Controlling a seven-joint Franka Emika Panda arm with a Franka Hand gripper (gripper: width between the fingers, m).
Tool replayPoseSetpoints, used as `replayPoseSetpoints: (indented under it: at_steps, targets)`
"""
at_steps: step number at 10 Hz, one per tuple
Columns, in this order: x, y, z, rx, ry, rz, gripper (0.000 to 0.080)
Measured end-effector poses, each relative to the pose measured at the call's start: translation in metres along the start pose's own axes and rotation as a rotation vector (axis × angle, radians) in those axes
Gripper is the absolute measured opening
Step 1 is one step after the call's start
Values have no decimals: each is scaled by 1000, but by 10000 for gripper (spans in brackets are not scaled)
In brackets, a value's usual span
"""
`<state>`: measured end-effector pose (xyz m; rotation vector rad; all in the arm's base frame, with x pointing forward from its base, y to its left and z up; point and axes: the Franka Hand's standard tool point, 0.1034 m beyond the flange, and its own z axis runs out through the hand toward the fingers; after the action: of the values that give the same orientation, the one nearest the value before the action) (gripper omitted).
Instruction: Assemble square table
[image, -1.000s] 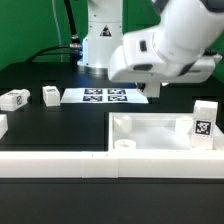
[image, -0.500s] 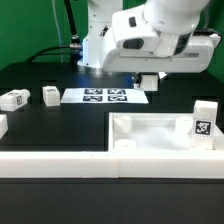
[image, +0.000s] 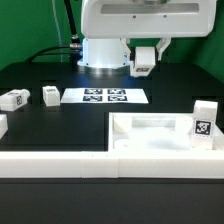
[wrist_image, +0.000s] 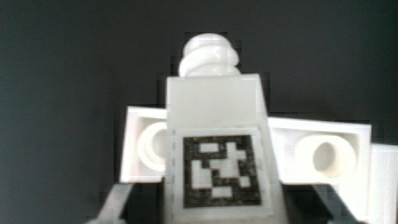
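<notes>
High above the surface (image: 60, 125), the pincer (image: 143, 62) clamps a tagged leg (wrist_image: 217, 120); tilt could spoil seating in the tabletop (image: 150, 120).

Black tabletop (image: 60, 125) carries marker board (image: 105, 96), leg (image: 14, 99) and second leg (image: 51, 95) at exterior view's left, tray top (image: 150, 119), border wall (image: 50, 162), third leg (image: 206, 108) far right.

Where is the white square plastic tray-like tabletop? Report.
The tabletop lies on the exterior view's right, behind the long white border wall, with an upright white tagged leg in its near right corner.
</notes>
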<state>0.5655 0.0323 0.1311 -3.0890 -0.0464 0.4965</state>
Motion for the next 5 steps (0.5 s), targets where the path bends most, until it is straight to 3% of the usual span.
replayPoseSetpoints:
  at_steps: [3, 4, 5]
  targets:
    - [4, 1, 2, -6, 197, 1, 288]
    - [9, 3, 3, 25, 239, 21, 288]
    - [23, 13, -6, 74, 269, 45, 288]
